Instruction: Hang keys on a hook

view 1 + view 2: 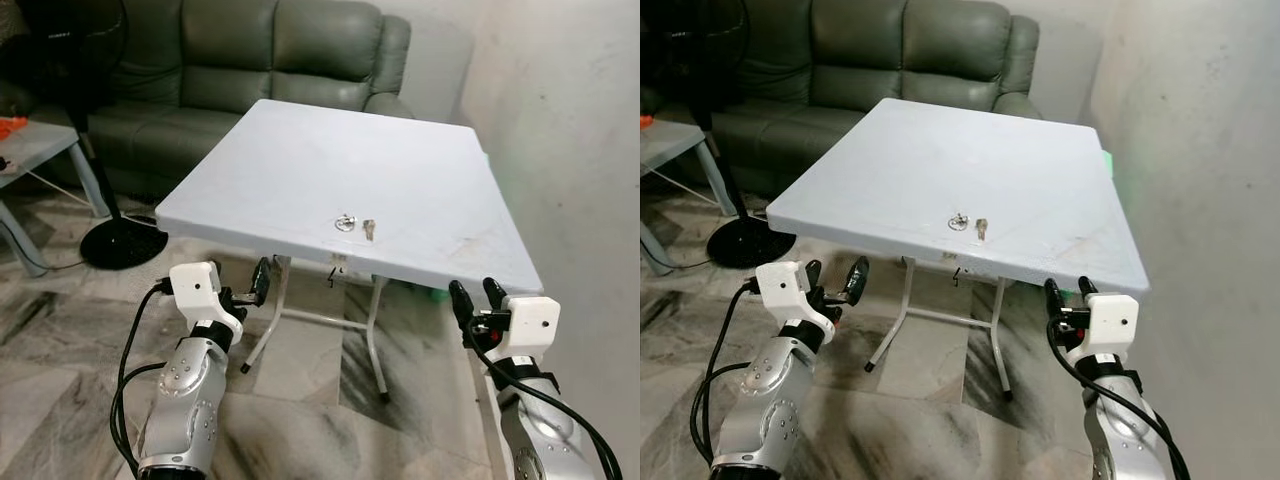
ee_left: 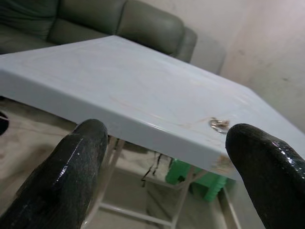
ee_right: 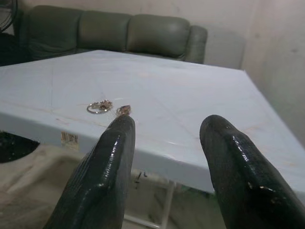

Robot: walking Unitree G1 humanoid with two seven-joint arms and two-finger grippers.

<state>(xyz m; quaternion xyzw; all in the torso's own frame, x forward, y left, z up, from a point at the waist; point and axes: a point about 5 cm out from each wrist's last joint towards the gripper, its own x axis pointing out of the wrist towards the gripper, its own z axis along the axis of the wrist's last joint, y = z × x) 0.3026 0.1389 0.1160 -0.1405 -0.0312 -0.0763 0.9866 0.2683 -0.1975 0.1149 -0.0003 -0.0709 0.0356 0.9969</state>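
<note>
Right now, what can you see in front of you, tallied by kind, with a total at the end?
Folding tables: 1, white
Sofas: 1, grey-green
Sets of keys: 1, near the table's front edge
Side tables: 1
Fan stands: 1, black
Green stools under the table: 1
Claws: 2, left and right, both open
Total: 8

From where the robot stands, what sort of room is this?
Most likely a home living room. A green leather sofa stands behind a white folding table, a standing fan sits on the marble-patterned floor, and keys lie near the table's front edge.
</note>
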